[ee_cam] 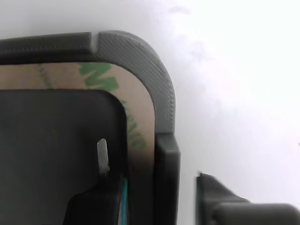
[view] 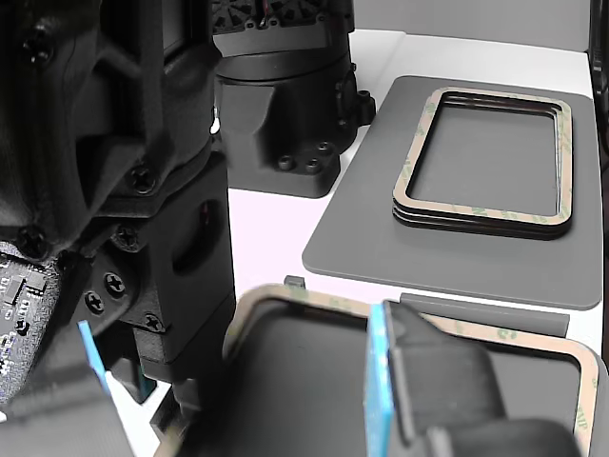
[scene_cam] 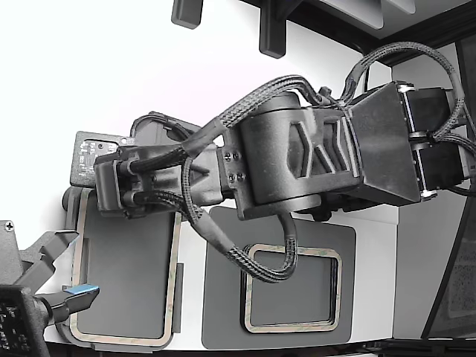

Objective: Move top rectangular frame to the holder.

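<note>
One top rectangular frame (scene_cam: 175, 275) seated in one holder (ee_cam: 154, 70), at exterior view's left of one dark mat (scene_cam: 346, 245). On mat: stack of frames (view: 485, 214), about three layers. Green printing on frame, unreadable. Gripper (view: 228, 400) over holder; jaws apart, straddling frame's edge, not gripping.

Gripper (scene_cam: 111, 190) jaws in plain view.

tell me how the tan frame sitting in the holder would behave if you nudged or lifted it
The tan frame looks very thin with an open centre, so probably light and somewhat bendy. It lies flat, so no rolling. The holder rim hugs its corner, so a sideways nudge likely won't shift it.
</note>
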